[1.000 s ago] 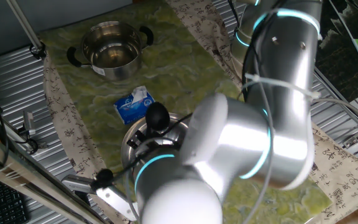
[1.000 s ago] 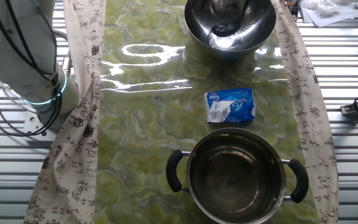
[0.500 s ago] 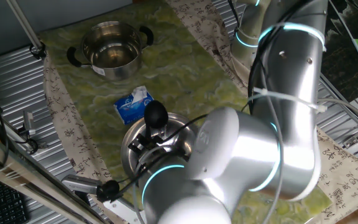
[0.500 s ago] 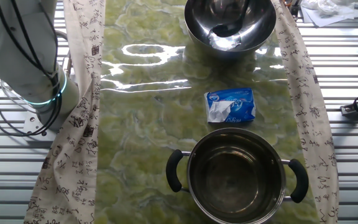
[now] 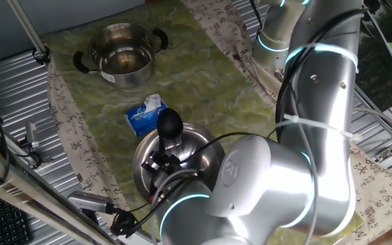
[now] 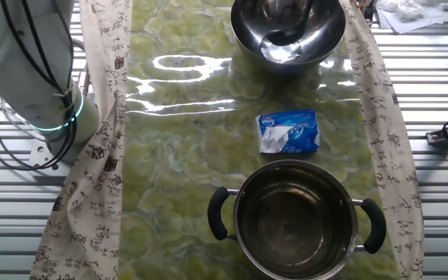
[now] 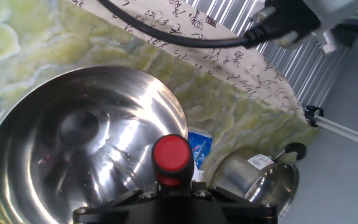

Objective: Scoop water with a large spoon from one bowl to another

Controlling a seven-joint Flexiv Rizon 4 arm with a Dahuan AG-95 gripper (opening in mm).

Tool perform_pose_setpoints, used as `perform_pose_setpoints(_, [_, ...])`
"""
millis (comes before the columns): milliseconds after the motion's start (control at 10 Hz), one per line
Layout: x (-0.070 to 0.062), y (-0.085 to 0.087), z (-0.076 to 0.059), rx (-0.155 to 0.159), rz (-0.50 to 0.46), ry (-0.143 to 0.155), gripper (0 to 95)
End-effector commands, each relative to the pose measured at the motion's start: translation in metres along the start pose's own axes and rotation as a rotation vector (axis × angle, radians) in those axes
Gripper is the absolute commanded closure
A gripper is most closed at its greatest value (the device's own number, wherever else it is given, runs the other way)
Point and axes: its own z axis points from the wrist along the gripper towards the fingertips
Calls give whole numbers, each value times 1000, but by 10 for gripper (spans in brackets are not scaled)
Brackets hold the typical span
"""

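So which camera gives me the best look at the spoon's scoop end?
The fixed view with the arm over the bowl: the large spoon's dark scoop shows above the steel bowl. The hand view shows only its red end; the other fixed view shows only its dark reflection in the bowl.

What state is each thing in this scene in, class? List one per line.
Large spoon: held in the gripper, scoop end above the bowl.
Bowl: upright, water sheen at bottom.
Pot: upright, lidless, apart from the bowl.
Tissue pack: flat on the mat between them.
End effector: holding the large spoon.
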Motion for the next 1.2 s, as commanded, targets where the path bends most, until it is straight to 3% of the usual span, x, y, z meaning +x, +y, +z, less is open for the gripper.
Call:
perform_pose_setpoints(100, [0, 0, 1, -4, 0, -4, 950])
perform_pose_setpoints(400, [-1, 2, 1, -7, -3, -5, 950])
perform_pose_setpoints(500, [-2, 3, 2, -25, -1, -14, 950])
perform_pose_setpoints(800, [-3, 3, 5, -180, -1, -104, 950])
perform_pose_setpoints(1000, [-1, 2, 2, -271, -27, -145, 950])
perform_pose_setpoints(1200, [1, 1, -3, -317, -66, -173, 950])
